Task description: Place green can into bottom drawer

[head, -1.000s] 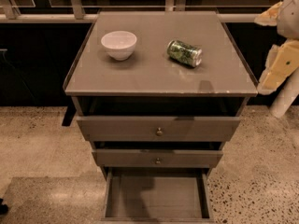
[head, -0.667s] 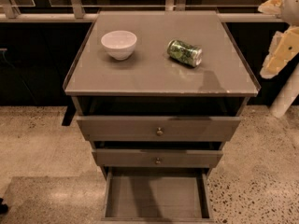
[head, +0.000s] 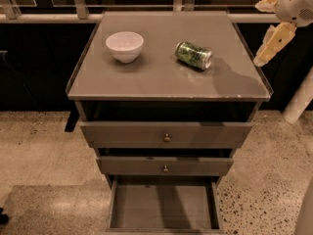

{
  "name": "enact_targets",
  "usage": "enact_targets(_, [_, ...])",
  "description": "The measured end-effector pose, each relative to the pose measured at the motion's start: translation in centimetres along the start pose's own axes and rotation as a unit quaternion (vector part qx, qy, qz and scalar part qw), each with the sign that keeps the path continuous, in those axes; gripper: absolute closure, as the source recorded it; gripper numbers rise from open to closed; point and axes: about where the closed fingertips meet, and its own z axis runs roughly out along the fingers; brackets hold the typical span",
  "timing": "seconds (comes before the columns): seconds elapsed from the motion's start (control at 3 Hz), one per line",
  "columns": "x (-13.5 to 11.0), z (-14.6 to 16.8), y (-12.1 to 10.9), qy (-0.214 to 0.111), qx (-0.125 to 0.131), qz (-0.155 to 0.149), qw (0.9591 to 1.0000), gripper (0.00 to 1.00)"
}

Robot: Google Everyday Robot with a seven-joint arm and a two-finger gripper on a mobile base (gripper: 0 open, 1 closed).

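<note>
Broadly, the tabletop [head: 146,77] takes up the upper middle of the view, a flat grey-brown slab with three drawers stacked beneath it. The bottom drawer [head: 164,204] is pulled well out, its bare floor and thin side walls showing, so the place for the can looks ready. The two upper drawers [head: 166,133], each with a small round knob, stick out only a little.

The claw [head: 259,33] hangs at the upper right, out past the tabletop's right edge and above its level. Its two pale fingers are spread apart and hold nothing. It is well apart from the can, so the reach is not yet made.

The bowl [head: 124,46] sits upright on the left rear of the tabletop, clear of the likely path.

The can [head: 194,56] lies on its side on the right rear of the tabletop, its long axis running from rear left to front right, with one silver end facing the front right. It is probably light and thin-walled, stiff enough for a moderate squeeze but easily dented by a hard one. Its round, smooth side may roll or slip if nudged. The best hold is likely across the middle of the body, fingers closing on the curved sides at right angles to the long axis.
</note>
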Motion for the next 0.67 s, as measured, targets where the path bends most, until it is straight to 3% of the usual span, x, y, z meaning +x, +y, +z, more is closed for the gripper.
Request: enact_targets(0.67, [-1.8,8.0,-3.7,-0.090,-0.018,0.038,0.9951,0.00])
